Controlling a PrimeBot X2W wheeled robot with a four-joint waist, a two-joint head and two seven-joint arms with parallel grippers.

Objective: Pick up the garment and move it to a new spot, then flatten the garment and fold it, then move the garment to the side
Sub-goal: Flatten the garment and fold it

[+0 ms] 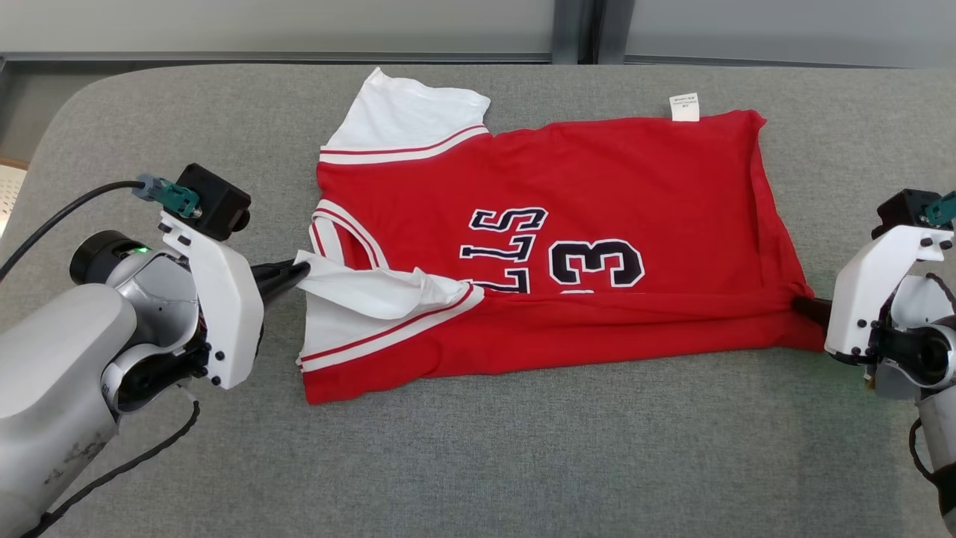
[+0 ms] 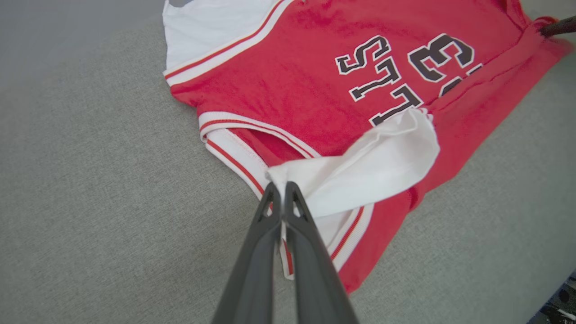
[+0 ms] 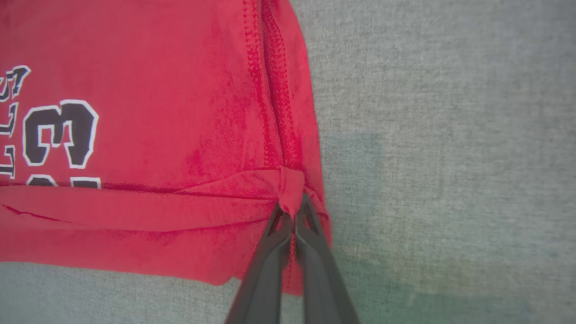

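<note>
We hold the garment (image 1: 553, 246) lengthwise left-to-right on the counter (image 1: 523, 463), neck leftward: left pincer (image 1: 301, 273) clenched on a sleeve (image 1: 373, 293), right pincer (image 1: 799, 303) clenched on the hem (image 3: 290, 184).

Reads as soft knit cloth all over the red jersey (image 1: 567, 172), matt, with a faint fuzzy nap and stitched hems. Shows smoother, thinner white cloth at the sleeves (image 1: 407, 112), edged in ribbed red-and-white trim. Looks flat and slightly rubbery on the dark printed lettering (image 1: 631, 263). Appears papery or satin-like at the small white label (image 1: 684, 107); cannot tell which. Looks coarse and grainy across the grey woven table cover (image 1: 523, 448), fully matt. Shows dark matt plastic on the left gripper (image 2: 281, 186) and right gripper (image 3: 293, 209), and smooth, lightly glossy white plastic on the wrist housings (image 1: 216, 299).
</note>
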